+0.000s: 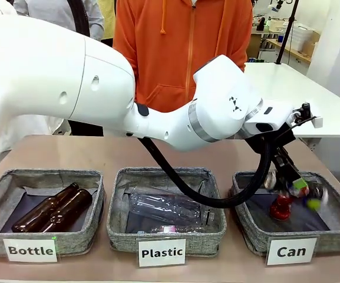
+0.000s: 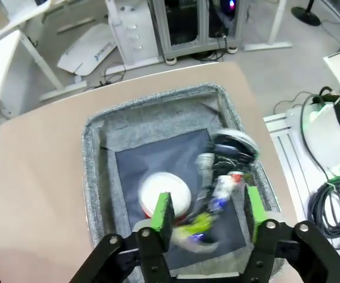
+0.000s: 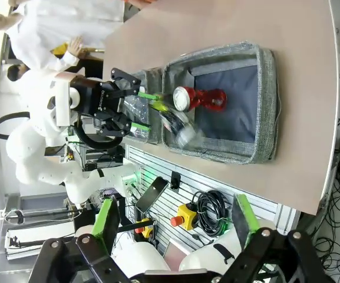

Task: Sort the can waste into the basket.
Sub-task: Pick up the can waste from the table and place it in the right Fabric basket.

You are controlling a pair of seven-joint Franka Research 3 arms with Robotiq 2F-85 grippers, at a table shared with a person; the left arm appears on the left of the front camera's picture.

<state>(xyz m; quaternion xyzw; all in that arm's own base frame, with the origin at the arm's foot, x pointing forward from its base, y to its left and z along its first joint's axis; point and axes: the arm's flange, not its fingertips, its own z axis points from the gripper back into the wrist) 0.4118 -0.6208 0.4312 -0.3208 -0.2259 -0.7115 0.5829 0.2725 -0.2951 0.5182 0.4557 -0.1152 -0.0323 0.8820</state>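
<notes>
Left arm [image 1: 99, 88] is reaching across over the Can basket [image 1: 334, 203]; left gripper [image 2: 208, 221] is hanging with jaws spread, released. Red can [image 1: 280, 206] is standing inside it; crushed can [image 2: 220, 177], blurred, is beside it. Right gripper [image 3: 172, 221] is gaping, holding nothing.

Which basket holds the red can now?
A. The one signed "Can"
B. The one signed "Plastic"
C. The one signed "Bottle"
A: the red can stands inside the basket behind the "Can" sign, below the open left gripper.
</notes>
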